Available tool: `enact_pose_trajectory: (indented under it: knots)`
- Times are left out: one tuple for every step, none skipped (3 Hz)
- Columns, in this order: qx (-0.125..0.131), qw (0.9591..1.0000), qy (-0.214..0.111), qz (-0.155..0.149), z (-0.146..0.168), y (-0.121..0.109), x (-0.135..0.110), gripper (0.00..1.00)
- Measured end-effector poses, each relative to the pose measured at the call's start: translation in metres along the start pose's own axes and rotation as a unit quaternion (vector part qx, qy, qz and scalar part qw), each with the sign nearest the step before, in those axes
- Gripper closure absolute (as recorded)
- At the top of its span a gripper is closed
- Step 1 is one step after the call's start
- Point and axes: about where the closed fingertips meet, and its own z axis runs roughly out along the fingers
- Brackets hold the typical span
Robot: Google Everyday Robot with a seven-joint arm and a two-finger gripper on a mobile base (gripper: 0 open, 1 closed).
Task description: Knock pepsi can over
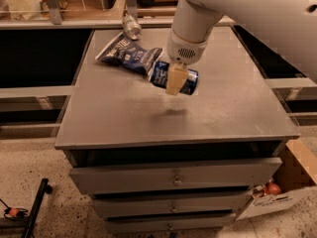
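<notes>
The pepsi can (191, 82) is dark blue with white print and is held tilted on its side above the middle of the grey cabinet top (124, 113), just right of the chip bag. My gripper (176, 81) hangs from the white arm directly in front of the can and covers its middle. The gripper's shadow falls on the top a little nearer to the front. The gripper holds the can.
A flat dark blue chip bag (128, 54) lies at the back left of the top. A small silvery can (131, 27) is at the back edge. A cardboard box (285, 192) stands on the floor at the right. The cabinet has drawers below.
</notes>
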Motion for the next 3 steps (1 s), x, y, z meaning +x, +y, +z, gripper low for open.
enact_pose_trajectory:
  knots:
    - [-0.022, 0.9997, 0.011, -0.004, 0.009, 0.006, 0.006, 0.82]
    - [-0.031, 0.9992, 0.023, -0.006, 0.016, 0.013, 0.009, 0.58]
    - [-0.035, 0.9984, 0.043, -0.010, 0.020, 0.017, 0.008, 0.36]
